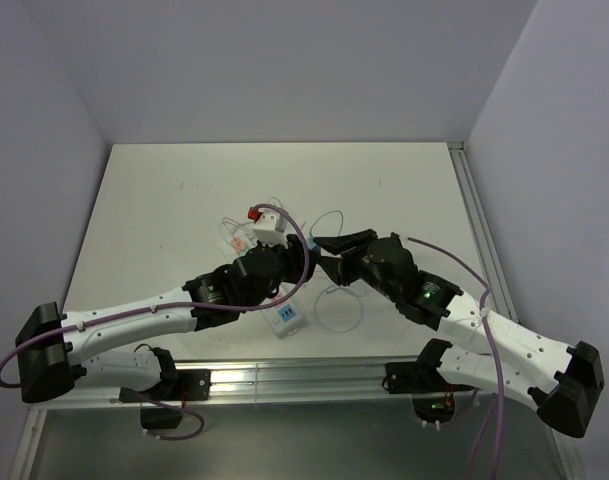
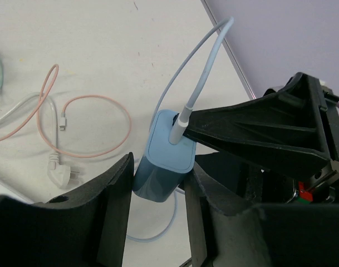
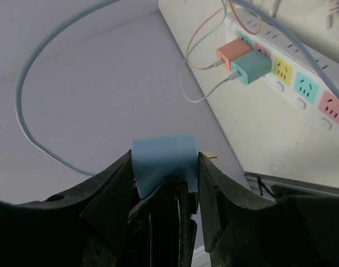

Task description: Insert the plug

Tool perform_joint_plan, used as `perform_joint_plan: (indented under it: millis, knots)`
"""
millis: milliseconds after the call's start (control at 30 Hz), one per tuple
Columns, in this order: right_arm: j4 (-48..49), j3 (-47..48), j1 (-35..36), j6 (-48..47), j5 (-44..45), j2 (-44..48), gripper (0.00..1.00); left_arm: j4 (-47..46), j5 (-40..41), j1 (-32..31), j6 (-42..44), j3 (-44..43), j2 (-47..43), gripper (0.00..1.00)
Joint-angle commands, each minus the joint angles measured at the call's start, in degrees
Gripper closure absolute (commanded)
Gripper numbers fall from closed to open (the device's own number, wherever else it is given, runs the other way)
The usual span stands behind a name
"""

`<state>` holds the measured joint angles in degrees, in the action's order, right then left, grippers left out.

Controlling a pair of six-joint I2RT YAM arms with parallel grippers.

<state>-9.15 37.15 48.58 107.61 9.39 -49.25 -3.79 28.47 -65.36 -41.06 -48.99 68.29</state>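
Note:
The blue plug (image 2: pixel 165 158), a boxy charger with a pale blue cable (image 2: pixel 197 72), sits between the fingers of my left gripper (image 2: pixel 158 206), which touch both its sides. My right gripper (image 3: pixel 165 167) also clamps the blue plug (image 3: pixel 163 158) from the other end; one of its fingers (image 2: pixel 258 133) presses next to the cable. A metal prong (image 3: pixel 211 154) shows beside the right finger. In the top view both grippers, left (image 1: pixel 302 258) and right (image 1: pixel 322 250), meet at mid-table and hide the plug. The power strip (image 3: pixel 303 83) has coloured sockets.
An orange charger (image 3: pixel 234 53) and a teal charger (image 3: pixel 252 67) are plugged into the strip, which also shows in the top view (image 1: pixel 267 226). One end of the strip (image 1: pixel 286 319) lies near the front. A pink cable (image 2: pixel 97 128) and a white plug (image 2: pixel 60 173) lie on the table.

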Motion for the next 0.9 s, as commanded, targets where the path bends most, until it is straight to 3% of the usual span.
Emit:
perform_joint_plan:
  millis: [0, 100, 200, 267, 400, 533, 633, 767, 867]
  knots:
    - [2.2, 7.1, 1.5, -7.4, -5.4, -0.2, 0.69, 1.3, 4.6, 0.7, -0.3, -2.4, -0.8, 1.0]
    - [-1.2, 10.1, 1.3, -17.3, -7.7, -1.5, 0.38, 2.7, 2.5, 1.4, 0.1, -2.3, -2.5, 0.99]
    - [-3.2, 10.8, 1.0, -25.8, -9.1, -1.2, 0.28, 3.6, -4.9, 4.7, -0.4, -0.4, -5.3, 1.0]
    - [-6.4, 10.8, 1.0, -31.3, -9.1, 0.7, 0.27, 2.8, -13.8, 9.4, -0.3, 2.1, -8.2, 1.0]
    - [-10.5, 9.0, 0.8, -40.4, -6.2, 7.1, 0.28, 3.3, -21.2, 15.1, 1.9, 5.2, -14.0, 1.0]
    - [-8.8, 9.0, 0.6, -61.7, -10.7, 14.4, 0.34, 5.1, -30.3, 17.6, 7.7, 3.9, -17.0, 1.0]
    - [-16.0, 15.8, 0.6, -73.5, -16.3, 11.6, 0.38, 5.8, -40.9, 19.0, 10.2, 1.5, -16.3, 1.0]
    - [-19.2, 22.4, 0.6, -79.6, -24.9, 7.9, 0.4, 5.0, -57.2, 20.4, 11.9, -0.3, -12.7, 1.0]
    - [-20.0, 23.1, 0.6, -80.8, -25.5, 6.9, 0.39, 2.4, -62.4, 20.4, 12.2, -0.5, -11.3, 1.0]
